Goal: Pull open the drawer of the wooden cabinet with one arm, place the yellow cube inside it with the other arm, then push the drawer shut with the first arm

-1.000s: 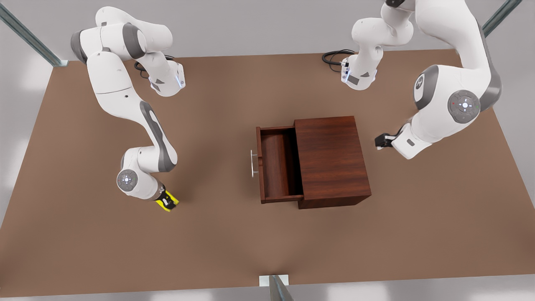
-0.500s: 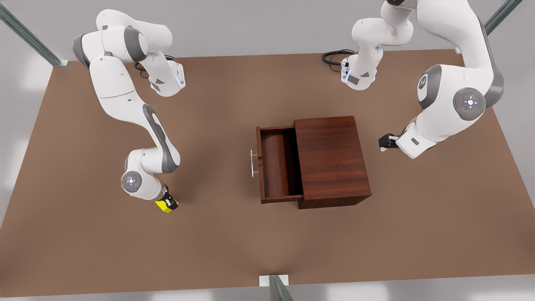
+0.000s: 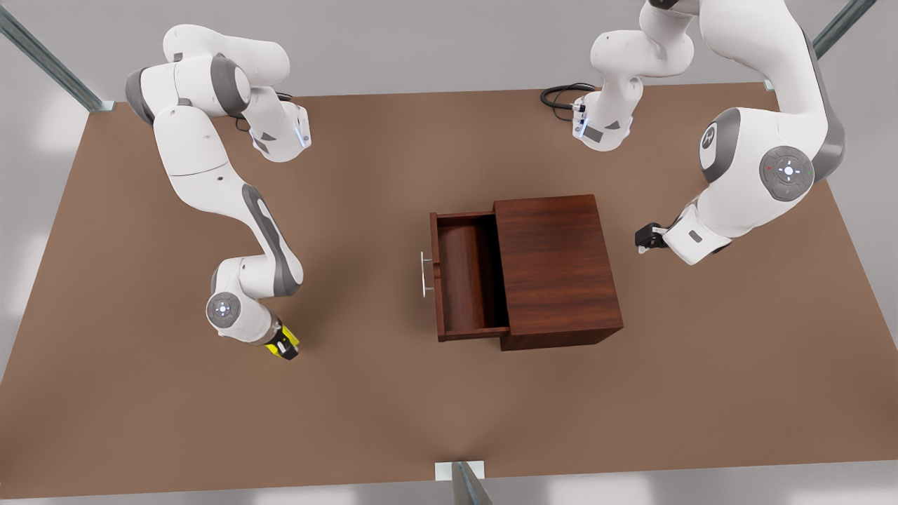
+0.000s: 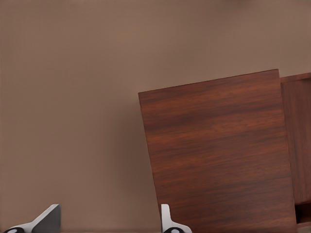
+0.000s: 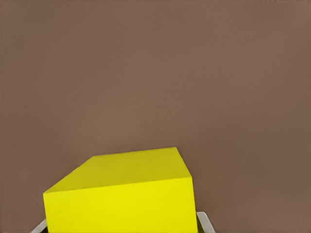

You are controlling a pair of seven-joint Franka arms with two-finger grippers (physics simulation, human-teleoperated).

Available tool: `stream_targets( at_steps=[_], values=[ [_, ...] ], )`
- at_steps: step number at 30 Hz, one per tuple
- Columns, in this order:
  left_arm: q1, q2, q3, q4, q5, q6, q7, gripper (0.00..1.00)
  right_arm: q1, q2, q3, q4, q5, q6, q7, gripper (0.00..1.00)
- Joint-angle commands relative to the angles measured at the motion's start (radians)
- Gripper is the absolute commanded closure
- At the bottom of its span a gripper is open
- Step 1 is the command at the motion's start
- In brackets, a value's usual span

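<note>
Sitting at the table's (image 3: 140, 421) center, the wooden cabinet (image 3: 558, 270) has its drawer (image 3: 466, 277) pulled out toward 9 o'clock, nothing in it. Left gripper (image 3: 642, 238) waits at 3 o'clock, fingers spread, empty. Right gripper (image 3: 284, 344), at 8 o'clock, has clamped the yellow cube (image 5: 121, 199) in the last second and barely shifted, so I'd guess the lift comes next.
</note>
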Motion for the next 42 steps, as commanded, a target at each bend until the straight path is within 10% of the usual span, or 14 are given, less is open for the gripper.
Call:
stream_targets(
  at_steps=[1, 3, 7, 11, 21, 26, 38, 39, 40, 42],
  values=[
    [-0.003, 0.0, -0.001, 0.001, 0.002, 0.001, 0.009, 0.0, 0.0, -0.001, 0.0, 0.0, 0.0, 0.005, 0.0, 0.0],
    [-0.003, -0.002, -0.002, -0.001, 0.001, -0.021, -0.008, 0.0, 0.0, -0.001, 0.0, 0.0, 0.0, 0.005, 0.001, 0.05],
    [-0.004, 0.0, -0.004, 0.001, 0.001, -0.021, -0.011, 0.0, 0.0, -0.003, 0.0, -0.006, 0.002, -0.007, 0.001, 0.48],
    [-0.004, 0.0, -0.004, 0.001, 0.002, -0.021, -0.011, 0.0, 0.0, -0.076, 0.0, 0.002, 0.003, -0.101, -0.002, 0.55],
    [-0.006, 0.0, -0.004, 0.001, 0.004, -0.022, -0.011, 0.0, 0.112, -0.105, 0.103, 0.493, 0.011, -0.722, 0.44, 0.54],
    [-0.004, 0.0, -0.002, -0.001, 0.004, -0.024, -0.011, 0.0, 0.115, -0.044, 0.337, 0.611, 0.011, -0.705, 0.862, 0.54],
    [-0.015, 0.0, -0.005, -0.001, 0.01, -0.027, -0.013, 0.0, 0.368, 0.146, 0.426, 0.809, 0.016, -0.472, 1.061, 0.54],
    [-0.015, 0.0, -0.005, -0.001, 0.011, -0.027, -0.013, 0.0, 0.368, 0.149, 0.425, 0.809, 0.016, -0.462, 1.06, 0.51],
    [-0.015, 0.0, -0.005, 0.001, 0.013, -0.027, -0.013, 0.0, 0.368, 0.149, 0.423, 0.809, 0.014, -0.46, 1.06, 0.0],
    [-0.015, 0.0, -0.005, -0.001, 0.013, -0.029, -0.011, 0.0, 0.368, 0.149, 0.423, 0.807, 0.012, -0.462, 1.061, 0.0]
  ],
)
